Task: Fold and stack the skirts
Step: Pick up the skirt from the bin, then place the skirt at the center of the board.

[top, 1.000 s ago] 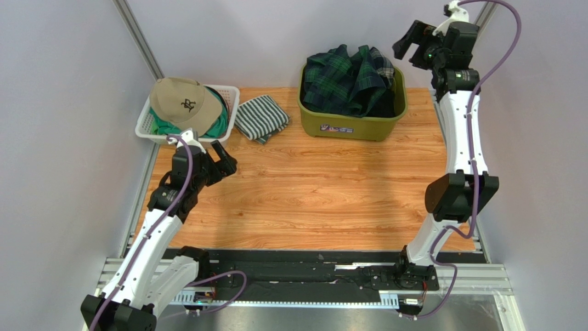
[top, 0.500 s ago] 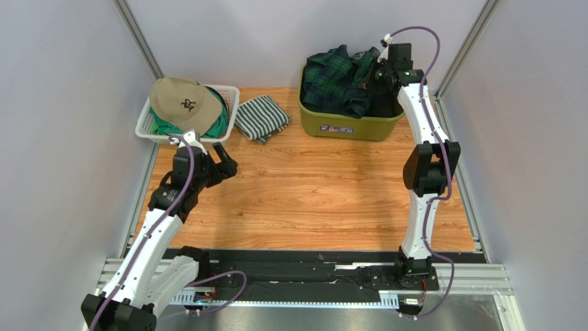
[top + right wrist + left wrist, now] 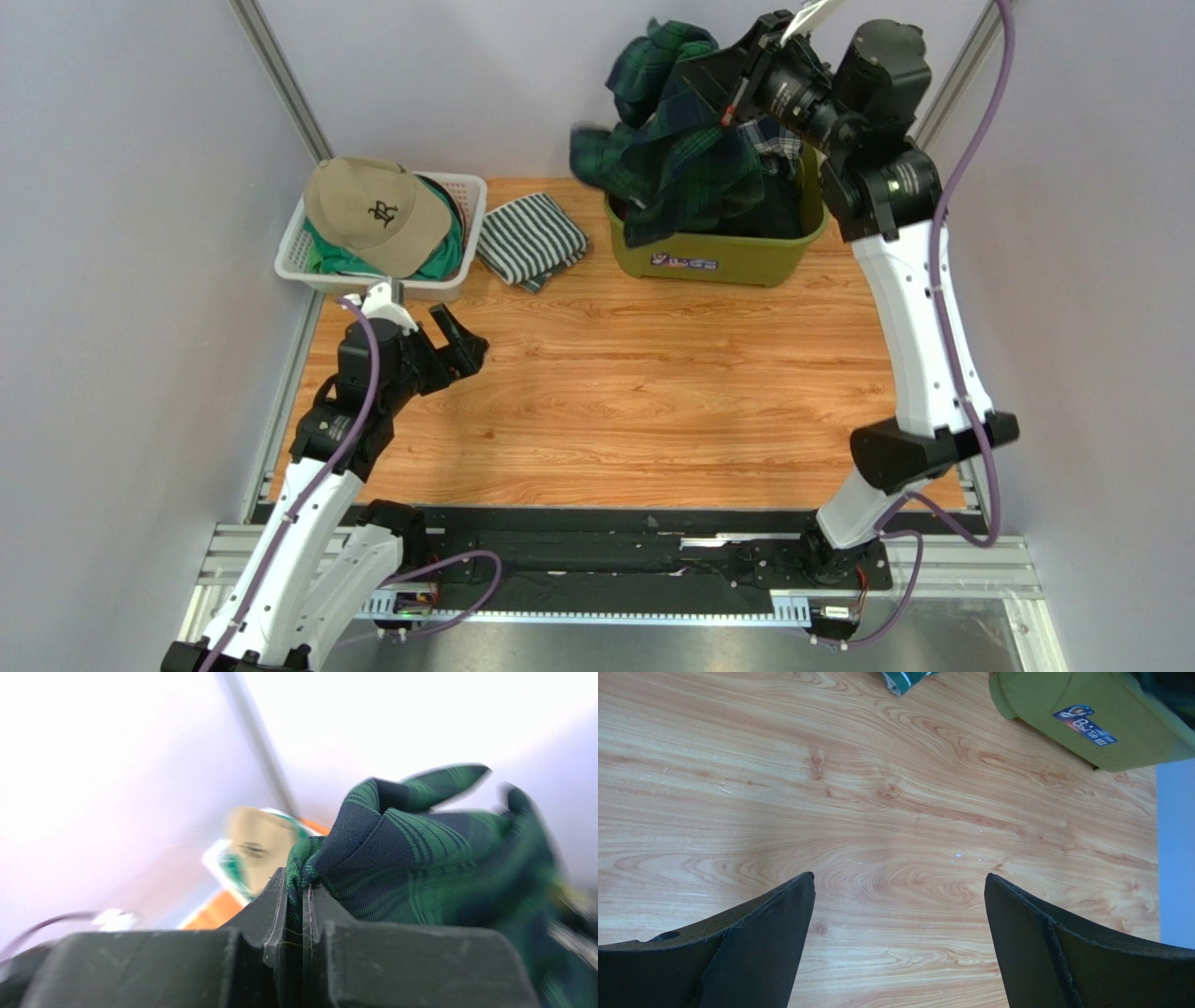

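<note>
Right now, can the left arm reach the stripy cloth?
Probably yes. The left gripper hangs open over bare table, the striped cloth lies close ahead of it, and nothing stands between them.

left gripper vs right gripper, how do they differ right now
The left gripper is open and empty; the right gripper is shut on the tartan skirt. The left gripper sits low over the table; the right gripper is high above the bin, with the skirt hanging from it. Both are black and two-fingered.
</note>
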